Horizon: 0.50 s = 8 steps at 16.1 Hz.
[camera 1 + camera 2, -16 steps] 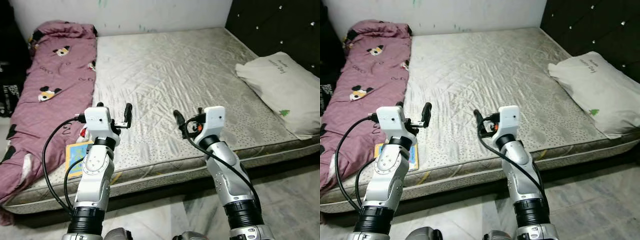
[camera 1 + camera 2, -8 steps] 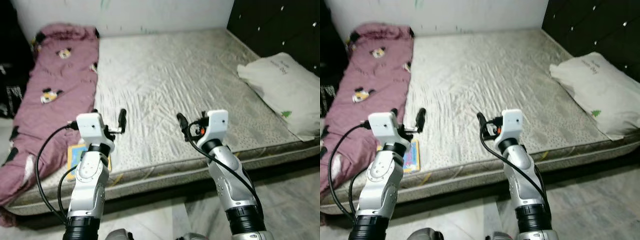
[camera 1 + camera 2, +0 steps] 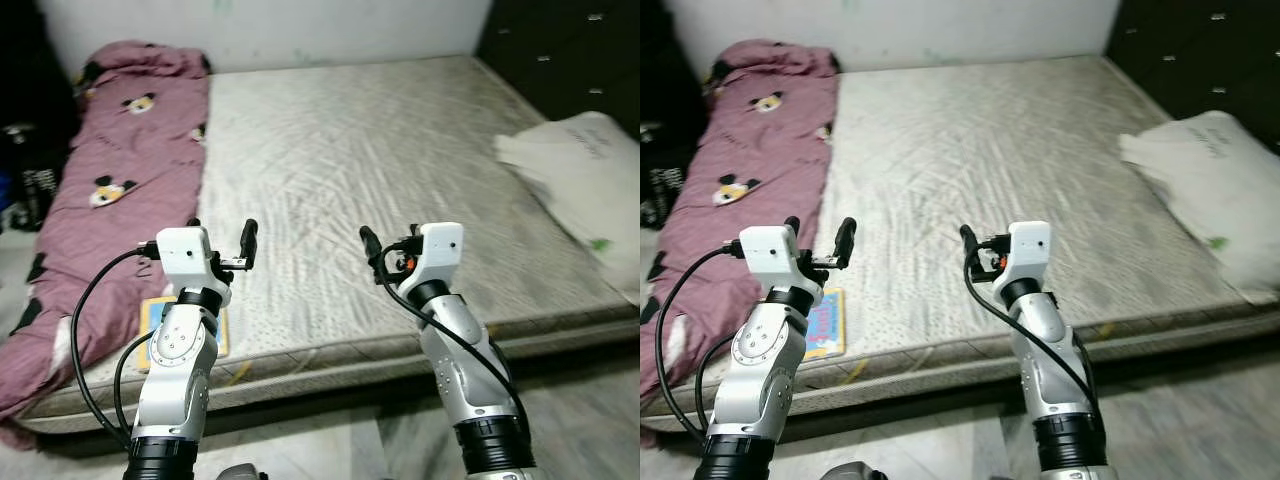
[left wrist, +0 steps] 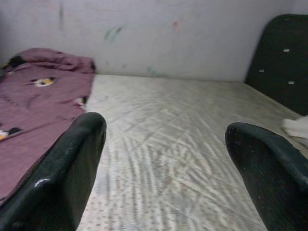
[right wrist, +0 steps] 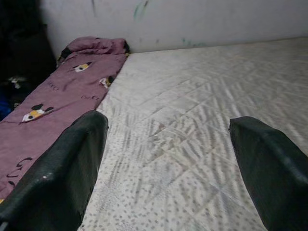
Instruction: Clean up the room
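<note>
A bare grey quilted mattress (image 3: 380,140) lies in front of me. Along its left side is a rumpled purple blanket (image 3: 110,190) with cartoon prints. A white pillow (image 3: 580,160) rests at the right edge. A small colourful book (image 3: 827,322) lies flat near the front left corner, partly hidden behind my left arm. My left gripper (image 3: 222,240) is held open above the front edge, just right of the blanket. The right gripper (image 3: 385,248) is open too, above the front middle of the mattress. Both are empty.
A dark padded headboard (image 3: 560,50) stands at the far right, and a white wall (image 3: 340,30) runs behind the bed. A black bag (image 3: 30,180) sits on the floor left of the bed. Pale tiled floor (image 3: 330,450) lies under my arms.
The whole view has shifted, so the pillow now sits further right and the picture is blurred. Both arms keep the same raised pose, open and empty.
</note>
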Tool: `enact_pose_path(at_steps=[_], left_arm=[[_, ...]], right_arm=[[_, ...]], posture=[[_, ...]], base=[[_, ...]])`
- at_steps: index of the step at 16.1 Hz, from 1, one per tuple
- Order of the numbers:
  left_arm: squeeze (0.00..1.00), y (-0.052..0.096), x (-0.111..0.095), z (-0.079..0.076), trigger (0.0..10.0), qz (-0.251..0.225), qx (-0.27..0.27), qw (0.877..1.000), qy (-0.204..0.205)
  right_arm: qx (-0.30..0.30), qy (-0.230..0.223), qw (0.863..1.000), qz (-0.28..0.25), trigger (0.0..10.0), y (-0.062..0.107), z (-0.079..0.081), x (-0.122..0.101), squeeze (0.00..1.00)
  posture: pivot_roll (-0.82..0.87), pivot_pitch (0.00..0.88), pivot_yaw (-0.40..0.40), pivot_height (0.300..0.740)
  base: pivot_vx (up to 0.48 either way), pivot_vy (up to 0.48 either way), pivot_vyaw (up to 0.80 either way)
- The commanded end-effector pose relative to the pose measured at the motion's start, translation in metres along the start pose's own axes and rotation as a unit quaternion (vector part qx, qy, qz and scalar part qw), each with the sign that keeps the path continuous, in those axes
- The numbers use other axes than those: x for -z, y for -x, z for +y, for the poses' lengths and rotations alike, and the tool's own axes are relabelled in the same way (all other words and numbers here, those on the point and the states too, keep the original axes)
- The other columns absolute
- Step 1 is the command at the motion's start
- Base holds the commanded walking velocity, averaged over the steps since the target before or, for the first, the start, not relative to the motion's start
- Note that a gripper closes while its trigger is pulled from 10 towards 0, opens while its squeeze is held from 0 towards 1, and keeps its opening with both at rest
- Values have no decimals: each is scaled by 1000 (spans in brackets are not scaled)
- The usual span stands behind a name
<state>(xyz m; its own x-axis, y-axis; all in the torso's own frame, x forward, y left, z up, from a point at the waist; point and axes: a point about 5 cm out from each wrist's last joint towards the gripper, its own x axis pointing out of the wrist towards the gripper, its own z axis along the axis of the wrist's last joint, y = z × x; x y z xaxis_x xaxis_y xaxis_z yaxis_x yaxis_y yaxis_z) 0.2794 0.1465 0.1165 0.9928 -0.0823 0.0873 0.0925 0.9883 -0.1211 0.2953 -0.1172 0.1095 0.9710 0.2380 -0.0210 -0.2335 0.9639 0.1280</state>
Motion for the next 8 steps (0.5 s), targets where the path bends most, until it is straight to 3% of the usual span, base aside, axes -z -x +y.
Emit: enact_pose_path(at_steps=[1,3,8], left_arm=[[0,1,-3,2,10000,1,0,1000,-4],[0,0,-3,3,10000,5,-5,1000,-8],[0,-2,-4,3,10000,3,-9,1000,-6]], right_arm=[[-4,1,1000,-7,10000,-2,2,-6,0],[-5,1,1000,-6,10000,-3,2,-5,0],[-4,2,1000,-5,10000,-5,2,-5,0]], posture=[[-84,0,19,740],[-81,0,19,740],[-81,0,18,740]], base=[[379,0,0],[298,0,0],[0,0,0]])
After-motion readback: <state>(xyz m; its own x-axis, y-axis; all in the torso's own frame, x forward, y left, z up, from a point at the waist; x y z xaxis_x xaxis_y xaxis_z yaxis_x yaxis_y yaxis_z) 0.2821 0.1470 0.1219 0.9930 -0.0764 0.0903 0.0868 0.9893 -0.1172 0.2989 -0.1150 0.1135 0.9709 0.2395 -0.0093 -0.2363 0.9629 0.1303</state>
